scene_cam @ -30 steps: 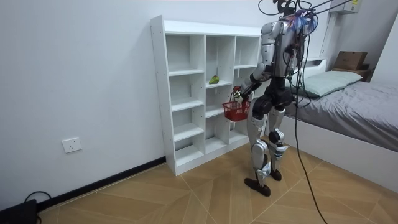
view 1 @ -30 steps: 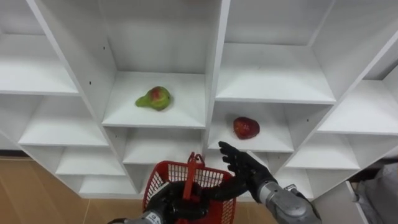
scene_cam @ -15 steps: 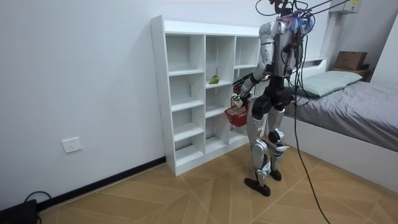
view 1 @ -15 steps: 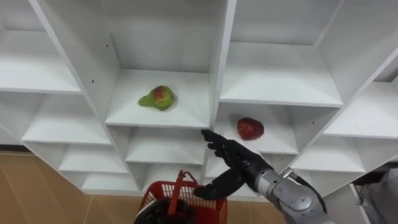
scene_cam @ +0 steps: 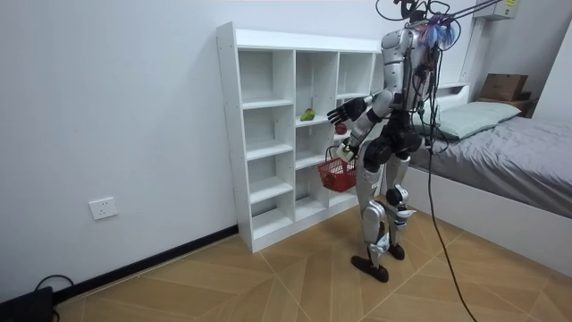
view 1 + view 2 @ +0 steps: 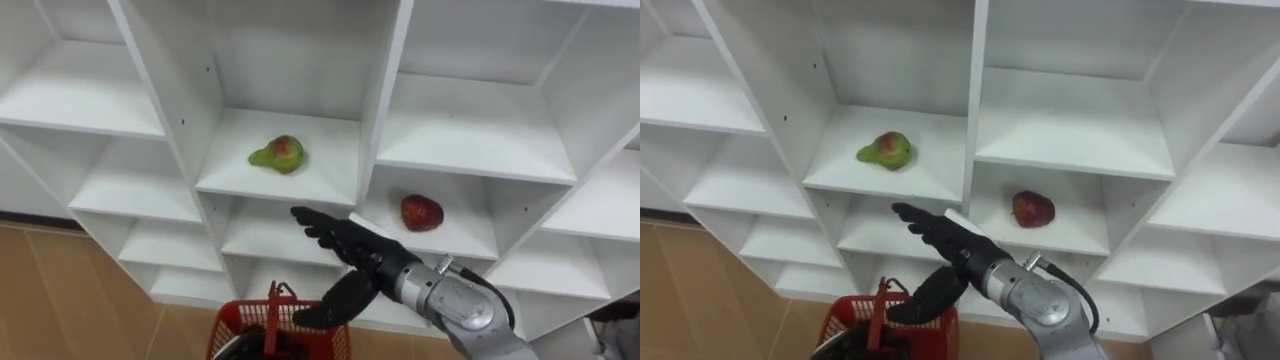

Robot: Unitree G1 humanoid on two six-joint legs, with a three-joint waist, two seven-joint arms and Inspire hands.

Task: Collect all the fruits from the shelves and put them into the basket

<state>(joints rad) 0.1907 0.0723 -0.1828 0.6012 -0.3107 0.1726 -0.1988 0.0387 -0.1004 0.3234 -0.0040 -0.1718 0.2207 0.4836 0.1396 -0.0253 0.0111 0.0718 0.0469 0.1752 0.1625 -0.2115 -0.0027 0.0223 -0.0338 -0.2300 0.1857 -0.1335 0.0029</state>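
**mo:** Left eye view first. Which fruit is the right hand (image 6: 345,248) lined up for? Its fingers are spread flat with nothing in them, tips aimed up and toward the robot's left

**kit:** The pear (image 6: 279,154), I'd say. It's on the middle column's shelf, above and left of those fingertips and well apart from them. It lies on its side, long axis along the shelf edge, narrow end to the left. The apple (image 6: 422,212) is one compartment to the right and a shelf lower, up and right of the wrist

**mo:** Right eye view looks like the same layout. What about the left hand (image 6: 862,350)?

**kit:** Low at the bottom edge, curled round the handle of the red basket (image 6: 940,335), so it's busy. The right hand is nearer the fruit anyway

**mo:** And the room view?

**kit:** The robot stands facing the closet (image 5: 229,134), right arm raised level with the pear's shelf, basket hanging down by its hip. I reckon the reach has to go forward and up-left
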